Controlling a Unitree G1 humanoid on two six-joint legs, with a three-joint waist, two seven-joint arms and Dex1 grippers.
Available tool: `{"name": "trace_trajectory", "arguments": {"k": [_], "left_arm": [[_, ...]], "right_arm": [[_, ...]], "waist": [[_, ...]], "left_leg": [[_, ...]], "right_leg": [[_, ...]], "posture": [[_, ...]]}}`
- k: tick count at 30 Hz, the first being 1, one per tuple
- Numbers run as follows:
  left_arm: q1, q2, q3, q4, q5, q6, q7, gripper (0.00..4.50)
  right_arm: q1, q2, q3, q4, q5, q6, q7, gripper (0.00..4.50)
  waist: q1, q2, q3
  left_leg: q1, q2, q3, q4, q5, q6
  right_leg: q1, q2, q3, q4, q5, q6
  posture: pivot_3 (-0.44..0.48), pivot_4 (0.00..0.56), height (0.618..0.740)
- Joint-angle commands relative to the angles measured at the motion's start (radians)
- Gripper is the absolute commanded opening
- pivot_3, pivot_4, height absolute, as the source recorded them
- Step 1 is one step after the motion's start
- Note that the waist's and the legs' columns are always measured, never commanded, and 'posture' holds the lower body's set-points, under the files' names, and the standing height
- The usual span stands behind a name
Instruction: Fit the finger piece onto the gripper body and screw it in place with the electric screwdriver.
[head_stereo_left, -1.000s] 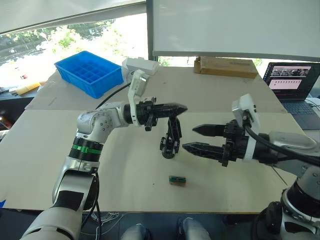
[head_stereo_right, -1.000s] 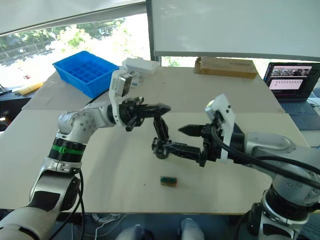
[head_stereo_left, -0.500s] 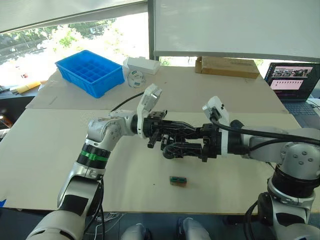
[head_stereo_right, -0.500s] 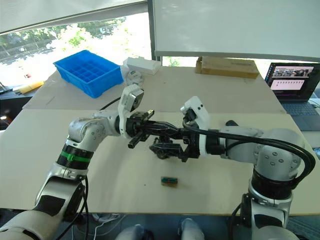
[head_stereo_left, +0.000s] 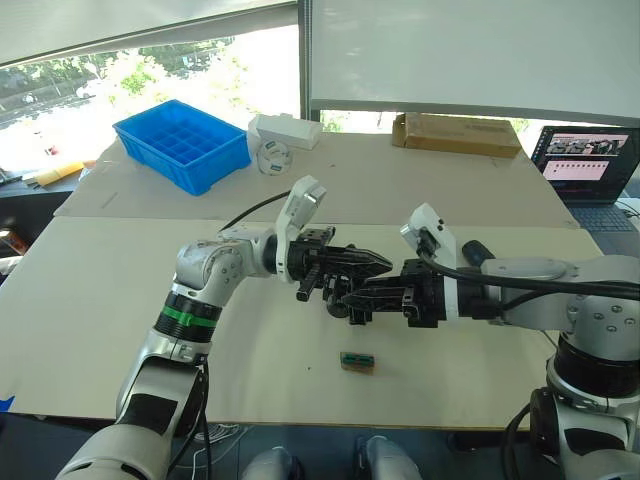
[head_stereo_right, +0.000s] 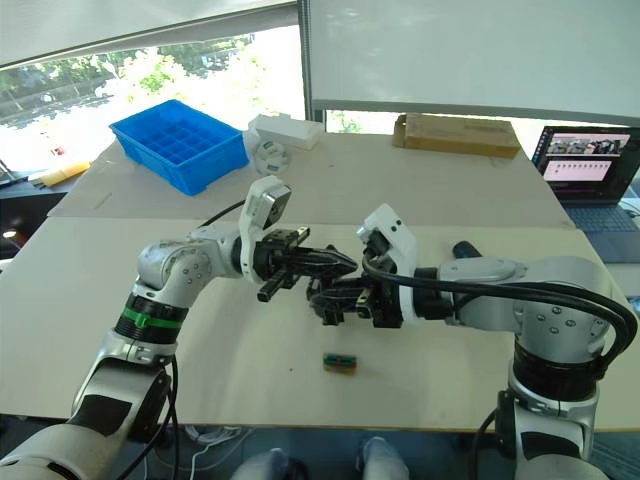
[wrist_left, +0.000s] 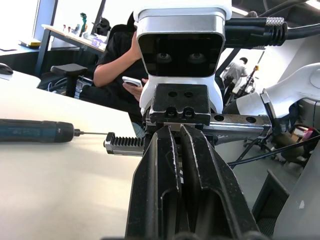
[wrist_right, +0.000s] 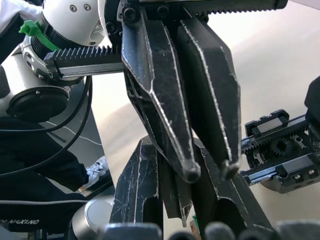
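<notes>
The job sits on a pale table (head_stereo_left: 90, 290). A blue tray (head_stereo_left: 182, 145) and a white box (head_stereo_left: 285, 130) lie well back on the left, far from the work.

The left gripper (head_stereo_left: 383, 264) reaches in over the middle of the table with its long axis pointing to the right. Its 2 fingers are drawn nearly together, with only a slim slit between them. Whether that slit pinches the finger piece I cannot tell, as it is all black against black.

Just below and beside those tips stands the gripper body (head_stereo_left: 335, 303), a small dark lump on the table. Both arms are right at it.

The right gripper (head_stereo_left: 350, 298) comes from the other side pointing left, so the 2 grippers meet nose to nose and overlap. Its fingers (wrist_right: 135, 190) are nearly closed, and in the right wrist view they are close to the left gripper's tips. They look to be around something solid, though the crowding makes that a guess.

The coming move probably turns on this head-on line: anything passed or seated has to travel along it, with the gripper body close underneath.

A small green block (head_stereo_left: 355, 361) lies alone nearer the front edge. The screwdriver (wrist_left: 37, 131) lies flat on the table behind the right forearm, with its thin bit pointing away from the grippers. The right arm is nearer to it.

Further right, a cardboard box (head_stereo_left: 455, 133) and a laptop (head_stereo_left: 585, 165) sit at the back. A seated person (wrist_left: 117, 65) shows beyond the table, so room on that side is limited.
</notes>
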Motion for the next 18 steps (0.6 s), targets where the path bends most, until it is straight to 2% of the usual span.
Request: {"name": "trace_trajectory", "arguments": {"k": [1,2,3,5,6,8,11,12,15,18], "left_arm": [[-0.032,0.038,0.033,-0.048,-0.061,0.095,-0.020,0.00],[-0.029,0.042,0.038,-0.061,-0.064,0.099,-0.016,0.00],[-0.023,0.042,0.048,-0.069,-0.062,0.086,-0.007,0.77],[-0.012,0.038,0.072,-0.070,-0.053,0.046,0.007,1.40],[-0.006,0.040,0.092,-0.062,-0.044,0.002,0.001,2.01],[0.007,0.044,0.139,-0.008,0.027,-0.196,-0.026,2.81],[0.027,0.074,0.124,0.109,0.214,-0.585,-0.097,4.24],[0.023,0.087,0.121,0.167,0.257,-0.701,-0.133,4.49],[0.010,0.108,0.122,0.305,0.328,-0.869,-0.175,4.50],[0.054,0.113,0.107,0.461,0.399,-0.978,-0.182,4.50]], "right_arm": [[0.026,-0.029,-0.001,-0.037,0.015,-0.058,0.013,0.39],[0.034,-0.034,-0.002,-0.043,0.010,-0.078,0.017,0.39],[0.051,-0.044,-0.006,-0.055,-0.002,-0.106,0.029,0.39],[0.079,-0.067,-0.008,-0.071,-0.020,-0.150,0.054,0.39],[0.098,-0.083,-0.011,-0.078,-0.025,-0.168,0.068,0.39],[0.153,-0.099,-0.035,-0.109,-0.052,-0.254,0.115,0.39],[0.235,-0.103,-0.063,-0.150,-0.119,-0.409,0.194,0.39],[0.261,-0.113,-0.061,-0.152,-0.151,-0.446,0.209,0.39],[0.327,-0.137,-0.051,-0.165,-0.219,-0.543,0.269,0.39],[0.379,-0.161,-0.024,-0.187,-0.290,-0.638,0.337,0.39]], "waist": [[-0.001,0.000,0.000],[-0.001,0.000,0.000],[-0.001,0.000,0.000],[-0.001,0.000,0.000],[-0.001,0.000,0.000],[0.002,0.000,0.000],[0.005,0.000,0.000],[0.004,0.000,0.000],[0.007,0.000,0.000],[0.012,0.000,0.000]], "left_leg": [[0.000,0.000,0.000,0.000,0.000,0.000],[0.000,0.000,0.000,0.000,0.000,0.000],[0.000,0.000,0.000,0.000,0.000,0.000],[0.000,0.000,0.000,0.000,0.000,0.000],[0.000,0.000,0.000,0.000,0.000,0.000],[0.000,0.000,0.000,0.000,0.000,0.000],[0.001,0.000,0.000,0.000,0.000,0.000],[0.001,0.000,0.001,0.000,0.000,0.000],[0.001,0.000,0.001,0.000,0.000,0.000],[0.001,0.000,0.001,0.000,0.000,0.000]], "right_leg": [[0.000,0.000,0.000,0.000,0.000,0.000],[0.000,0.000,0.000,0.000,0.000,0.000],[0.000,0.000,0.000,0.000,0.000,0.000],[0.000,0.000,0.000,0.000,0.000,0.000],[0.000,0.000,0.000,0.000,0.000,0.000],[0.000,0.000,0.000,0.000,0.000,0.000],[0.000,0.000,0.000,-0.001,0.000,0.000],[0.000,0.001,0.000,-0.001,0.000,0.000],[0.001,0.001,0.000,-0.001,0.000,0.000],[0.000,0.000,0.000,-0.002,0.000,0.000]], "posture": [[0.000,0.150,0.740],[0.000,0.150,0.740],[0.000,0.150,0.740],[0.000,0.150,0.740],[0.000,0.150,0.740],[0.000,0.150,0.740],[0.000,0.150,0.740],[0.000,0.150,0.740],[0.000,0.150,0.740],[0.000,0.150,0.740]]}}
